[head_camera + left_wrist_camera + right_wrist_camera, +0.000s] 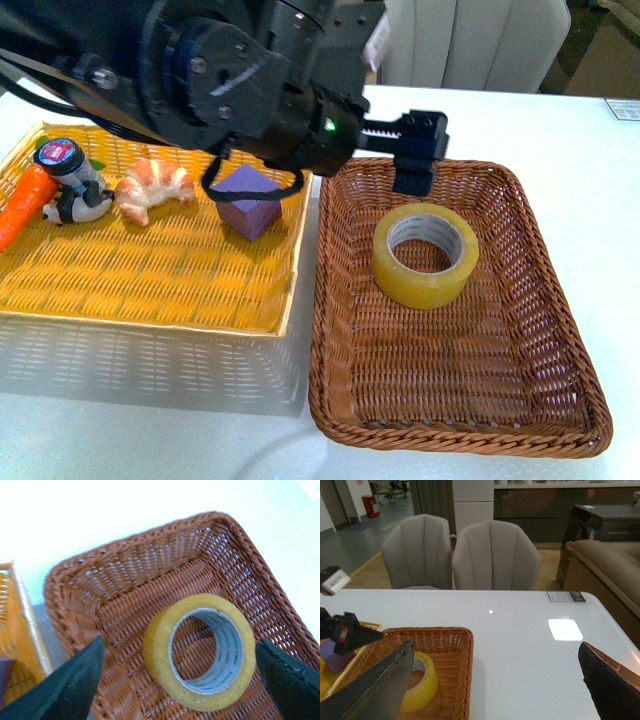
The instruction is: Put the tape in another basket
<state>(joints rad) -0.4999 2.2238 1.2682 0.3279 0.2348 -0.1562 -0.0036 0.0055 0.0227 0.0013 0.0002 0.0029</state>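
The big brown basket (560, 300) has the tape (425, 255) lying flat in it, and my left gripper (175, 680) hangs wide open over it holding nothing, so I should keep the roll right between both fingers.

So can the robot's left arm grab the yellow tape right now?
Probably yes. The left tool hangs open right above the tape, one finger on each side, and nothing lies between them. The tape sits flat in the brown basket, alone.
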